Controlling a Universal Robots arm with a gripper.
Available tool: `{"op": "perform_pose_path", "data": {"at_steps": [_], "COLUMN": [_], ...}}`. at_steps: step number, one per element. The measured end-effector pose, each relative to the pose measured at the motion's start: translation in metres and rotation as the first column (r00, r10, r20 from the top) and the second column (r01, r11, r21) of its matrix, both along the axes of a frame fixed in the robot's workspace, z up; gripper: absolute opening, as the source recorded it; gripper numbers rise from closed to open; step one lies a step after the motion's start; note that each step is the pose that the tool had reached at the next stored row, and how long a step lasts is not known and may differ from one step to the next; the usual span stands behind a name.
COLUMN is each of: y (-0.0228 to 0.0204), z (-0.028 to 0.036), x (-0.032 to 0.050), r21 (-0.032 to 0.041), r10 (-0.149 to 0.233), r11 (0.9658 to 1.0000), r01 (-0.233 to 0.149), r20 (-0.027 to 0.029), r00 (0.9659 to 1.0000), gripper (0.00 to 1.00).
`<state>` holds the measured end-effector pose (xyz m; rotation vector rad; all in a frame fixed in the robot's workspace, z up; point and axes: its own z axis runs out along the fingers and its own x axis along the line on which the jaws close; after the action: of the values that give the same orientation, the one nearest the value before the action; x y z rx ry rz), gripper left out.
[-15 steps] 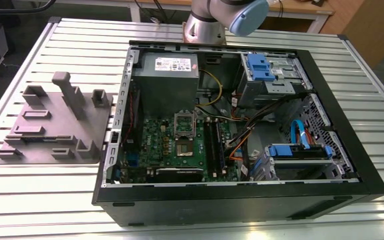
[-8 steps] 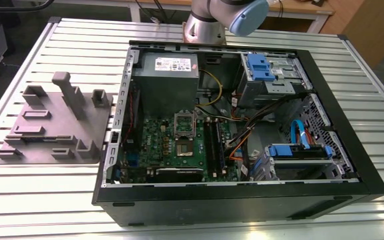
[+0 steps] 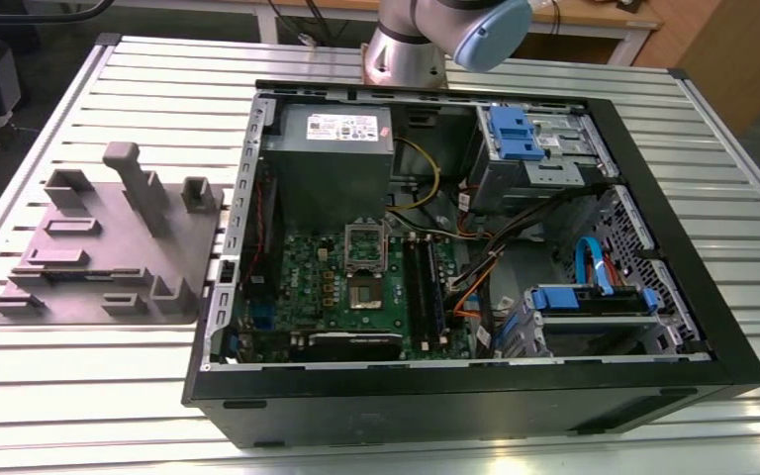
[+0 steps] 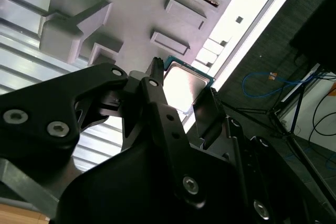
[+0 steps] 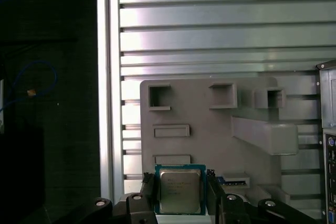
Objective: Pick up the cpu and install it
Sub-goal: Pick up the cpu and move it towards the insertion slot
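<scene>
The gripper (image 5: pixel 179 178), jaws closed on the cpu (image 5: pixel 180 192) over the grey tray (image 5: pixel 210 129)'s edge, needs a level, gentle hold.

The grey fixture's (image 5: pixel 210 140) raised blocks (image 5: pixel 265 137) are standing below the gripper (image 5: pixel 180 184) carrying the cpu (image 5: pixel 180 195). In the open case (image 3: pixel 459 406), the power supply (image 3: pixel 332 158) and cables (image 3: pixel 482 272) are crowding the uncovered socket (image 3: pixel 363 292).

Black gripper (image 4: pixel 181 82) — silver screws (image 4: pixel 190 184), blue-capped arm (image 3: pixel 407 54)

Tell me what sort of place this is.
Probably a robotics lab or test bench: an opened desktop computer case lies on a slatted aluminium table, a grey parts fixture beside it, the robot arm's base behind.
</scene>
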<state>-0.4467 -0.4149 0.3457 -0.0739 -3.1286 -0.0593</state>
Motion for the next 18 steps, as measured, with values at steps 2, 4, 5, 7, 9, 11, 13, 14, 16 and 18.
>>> {"op": "perform_pose_path", "data": {"at_steps": [2, 4, 5, 7, 9, 11, 13, 14, 16, 18], "y": [0.0, 0.0, 0.0, 0.0, 0.0, 0.0, 0.0, 0.0, 0.0, 0.0], "z": [0.0, 0.0, 0.0, 0.0, 0.0, 0.0, 0.0, 0.0, 0.0001, 0.0005], "x": [0.0004, 0.0006, 0.0007, 0.0013, 0.0016, 0.0017, 0.0018, 0.002, 0.002, 0.002], "r21": [0.0, 0.0001, 0.0, 0.0, 0.0, 0.0, 0.0, 0.0, 0.0, 0.0], "r10": [0.0, 0.0, 0.0, 0.0, 0.0, 0.0, 0.0, 0.0, 0.0, 0.0], "r11": [1.0, 1.0, 1.0, 1.0, 1.0, 1.0, 1.0, 1.0, 1.0, 1.0], "r01": [0.0, 0.0, 0.0, 0.0, 0.0, 0.0, 0.0, 0.0, 0.0, 0.0], "r20": [0.0, 0.0, 0.0, 0.0, 0.0, 0.0, 0.0, 0.0, 0.0001, 0.0], "r00": [1.0, 1.0, 1.0, 1.0, 1.0, 1.0, 1.0, 1.0, 1.0, 1.0], "gripper": [0.47, 0.47, 0.47, 0.47, 0.47, 0.47, 0.47, 0.47, 0.47, 0.47]}}
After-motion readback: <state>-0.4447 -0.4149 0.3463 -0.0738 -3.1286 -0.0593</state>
